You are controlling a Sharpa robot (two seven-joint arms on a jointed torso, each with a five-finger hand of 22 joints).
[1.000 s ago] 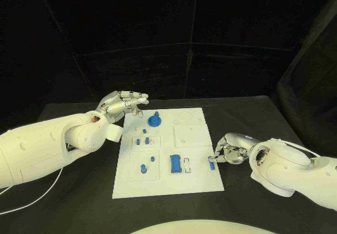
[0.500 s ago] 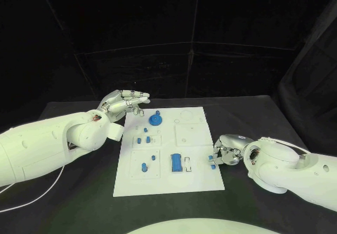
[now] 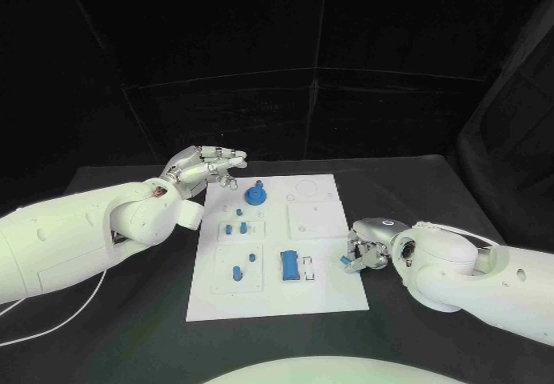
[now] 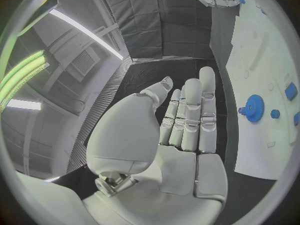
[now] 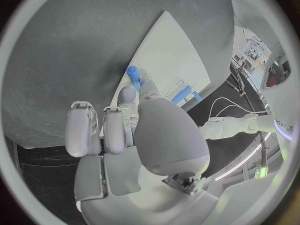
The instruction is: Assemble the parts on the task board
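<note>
The white task board lies mid-table. At its right edge my right hand pinches a small blue part in its fingertips; the right wrist view shows the part sticking out beyond the fingertips over the board. My left hand hovers by the board's far left corner, fingers stretched out and holding nothing. A blue gear-like part stands at the board's far end, near that hand.
A long blue block with an empty marked outline beside it sits in the board's near half. Several small blue parts stand in the left column. Black table surrounds the board.
My right hand has shifted slightly toward the board, and the small blue part has come up off the board's right edge in its fingertips. The left hand has barely moved.
</note>
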